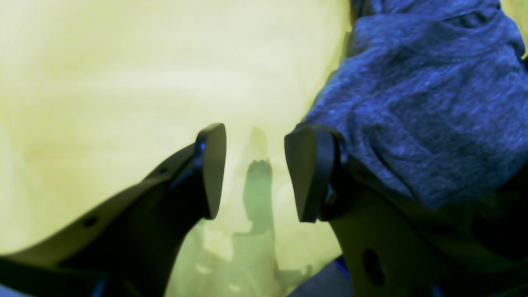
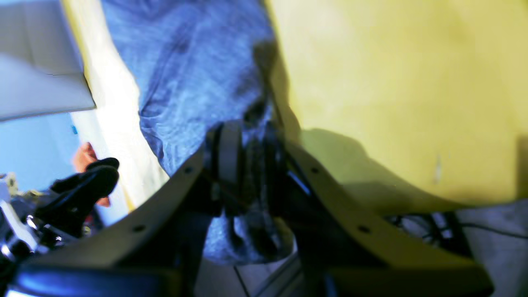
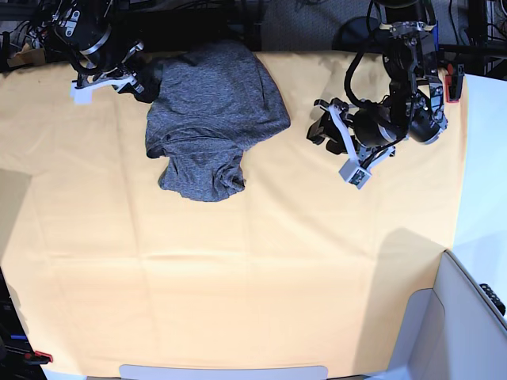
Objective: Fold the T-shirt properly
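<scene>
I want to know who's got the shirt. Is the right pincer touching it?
Touching. In the right wrist view, the right pincer is shut on a bunch of the T-shirt; grey fabric sits squeezed between its fingers.

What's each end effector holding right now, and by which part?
The right end effector is shut on the T-shirt, pinching the cloth at its edge on the base view's left. The left end effector is open and empty, beside the shirt.

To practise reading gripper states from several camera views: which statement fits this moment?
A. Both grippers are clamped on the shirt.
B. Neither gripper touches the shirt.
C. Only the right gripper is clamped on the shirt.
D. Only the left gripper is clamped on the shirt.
C: the right gripper is closed on the T-shirt, while the left gripper is open with only the yellow cloth between its fingers.
</scene>
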Controlling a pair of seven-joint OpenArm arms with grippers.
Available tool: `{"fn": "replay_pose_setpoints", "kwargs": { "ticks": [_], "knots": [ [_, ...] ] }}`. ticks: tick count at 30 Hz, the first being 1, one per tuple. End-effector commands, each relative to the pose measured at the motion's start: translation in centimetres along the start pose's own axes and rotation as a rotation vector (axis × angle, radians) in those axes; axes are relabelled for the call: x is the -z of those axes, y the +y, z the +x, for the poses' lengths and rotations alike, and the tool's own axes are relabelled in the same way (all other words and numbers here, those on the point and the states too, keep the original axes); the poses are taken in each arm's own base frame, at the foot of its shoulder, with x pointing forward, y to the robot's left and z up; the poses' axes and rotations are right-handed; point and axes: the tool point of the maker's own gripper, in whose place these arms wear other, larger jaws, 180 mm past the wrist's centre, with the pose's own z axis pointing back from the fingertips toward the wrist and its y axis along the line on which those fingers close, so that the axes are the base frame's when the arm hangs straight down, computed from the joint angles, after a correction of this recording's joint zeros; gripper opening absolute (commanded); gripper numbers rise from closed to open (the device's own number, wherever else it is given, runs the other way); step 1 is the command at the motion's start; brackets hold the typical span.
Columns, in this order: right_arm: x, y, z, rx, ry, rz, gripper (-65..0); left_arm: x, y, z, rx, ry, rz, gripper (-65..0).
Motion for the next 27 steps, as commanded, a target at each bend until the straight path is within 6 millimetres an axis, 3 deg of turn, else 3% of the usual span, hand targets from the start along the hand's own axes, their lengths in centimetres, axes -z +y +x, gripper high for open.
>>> {"fn": "replay_pose_setpoints", "kwargs": {
  "ticks": [1, 9, 17, 20, 27],
  "knots": [
    [-0.3, -0.2, -0.1, -0.007, -0.002, -0.015, -54.9, -0.4, 0.0, 1.1, 0.014, -0.035, 0.001, -37.8],
    [0.3, 0.1, 0.4, -0.031, -0.010, -0.023, -53.5, -0.4, 0.0, 1.0, 0.014, -0.034, 0.001, -37.8],
    [0.1, 0.4, 1.8, -0.076, -0.025, -0.019, -25.1, -0.6, 0.3, 0.9, 0.020, -0.025, 0.009, -37.7],
    [-0.1, 0.5, 3.8, -0.113, -0.063, -0.020, -21.2, -0.8, 0.6, 0.9, 0.025, -0.027, 0.015, -37.7],
    [-2.2, 1.0, 9.9, -0.152, -0.235, -0.034, -21.1, -1.6, 1.5, 1.7, 0.045, -0.051, 0.047, -37.7]
  ]
}}
